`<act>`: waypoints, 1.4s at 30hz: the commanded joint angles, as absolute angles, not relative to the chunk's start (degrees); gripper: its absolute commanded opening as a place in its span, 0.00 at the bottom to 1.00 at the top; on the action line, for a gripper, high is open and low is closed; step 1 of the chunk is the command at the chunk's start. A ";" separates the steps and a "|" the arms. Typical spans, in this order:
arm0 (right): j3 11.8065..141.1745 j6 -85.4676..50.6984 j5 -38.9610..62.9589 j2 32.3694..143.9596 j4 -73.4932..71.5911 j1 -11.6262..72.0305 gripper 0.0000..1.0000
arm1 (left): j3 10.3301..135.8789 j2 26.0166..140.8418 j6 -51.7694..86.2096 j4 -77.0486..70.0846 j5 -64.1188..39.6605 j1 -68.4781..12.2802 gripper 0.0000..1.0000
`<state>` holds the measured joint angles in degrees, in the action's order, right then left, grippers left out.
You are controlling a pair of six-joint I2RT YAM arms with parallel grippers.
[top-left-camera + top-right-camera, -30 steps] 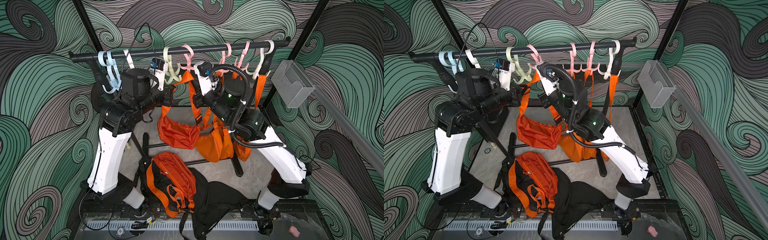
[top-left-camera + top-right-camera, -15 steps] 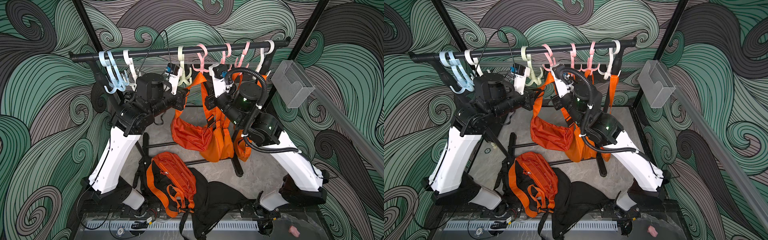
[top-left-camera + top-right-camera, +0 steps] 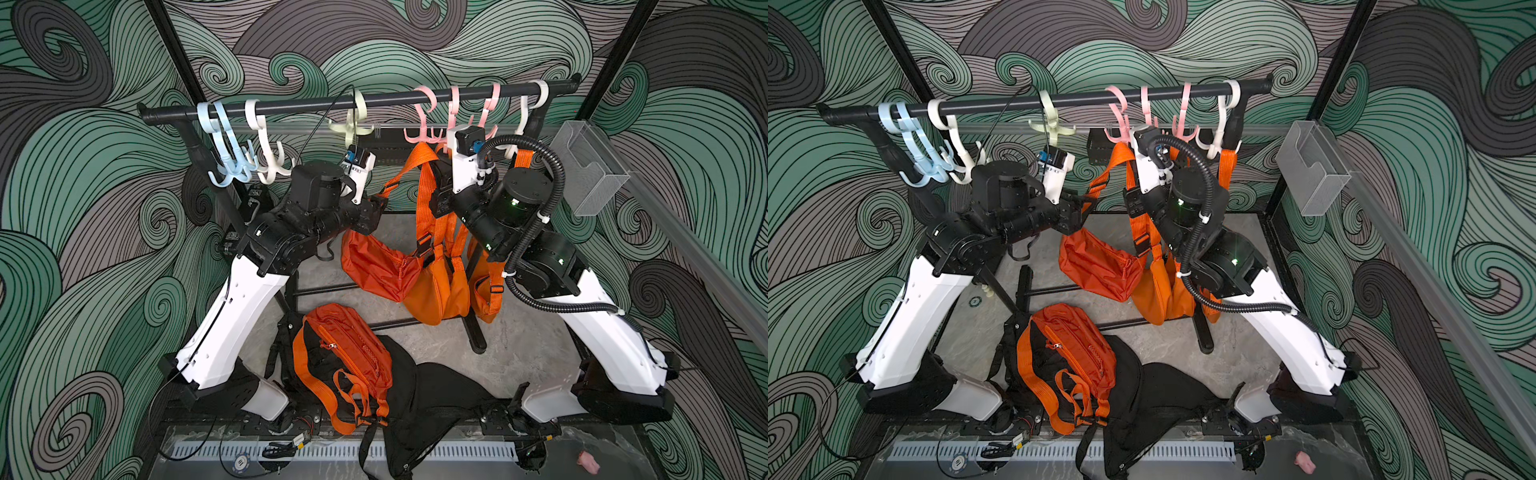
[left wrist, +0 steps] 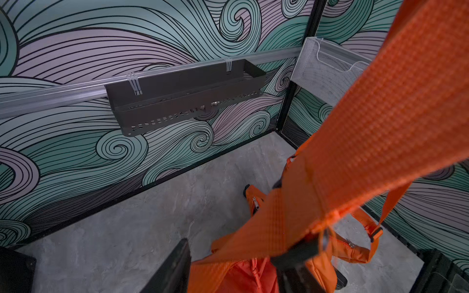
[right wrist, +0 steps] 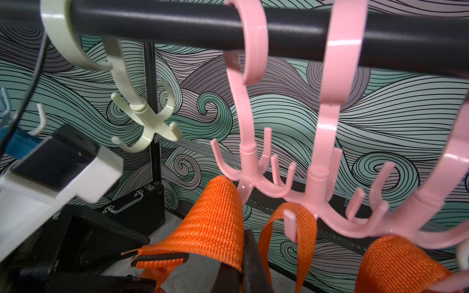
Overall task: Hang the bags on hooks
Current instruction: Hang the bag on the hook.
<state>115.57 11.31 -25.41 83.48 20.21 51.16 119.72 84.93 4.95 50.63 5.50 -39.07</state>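
In both top views we see the crumpled orange nylon waist bag (image 3: 374, 266) hanging between the arms, its woven orange strap (image 3: 424, 187) rising to a pink plastic hook (image 3: 419, 133). Left wrist view: the left gripper (image 4: 233, 269) has its jaws apart, with the strap lying across one. Right wrist view: the right gripper (image 5: 238, 266) has its jaws pinched on the strap, just beside a hook prong.
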 commanded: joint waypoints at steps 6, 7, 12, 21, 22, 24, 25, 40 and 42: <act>115.47 9.84 -26.73 83.25 19.86 50.82 0.00 | 118.85 79.61 -0.85 49.58 8.30 -42.92 0.78; 115.33 9.72 -26.89 83.15 19.74 50.81 0.00 | 118.59 79.15 -2.38 48.83 8.33 -43.97 0.80; 114.39 9.40 -27.17 82.37 18.59 50.80 0.05 | 116.25 76.44 -9.46 45.50 10.52 -47.65 0.94; 114.26 8.97 -26.18 81.29 18.81 50.80 0.39 | 100.65 66.69 -15.48 33.52 12.12 -49.38 0.99; 114.19 8.98 -25.87 80.85 18.89 50.80 0.41 | 98.22 65.31 -15.64 32.26 13.20 -49.38 0.98; 114.01 8.99 -25.72 80.16 19.03 50.80 0.46 | 94.57 63.01 -15.36 30.33 16.92 -49.39 0.99; 113.97 8.97 -25.58 79.86 19.28 50.80 0.50 | 92.96 61.83 -15.43 30.15 18.57 -49.37 0.99; 101.78 6.12 -21.18 67.54 18.68 54.25 0.86 | 70.09 44.03 -14.78 24.21 32.16 -49.35 0.99; 95.71 6.05 -20.79 64.43 17.52 56.36 0.87 | 65.95 41.83 -14.81 21.75 35.53 -49.37 0.99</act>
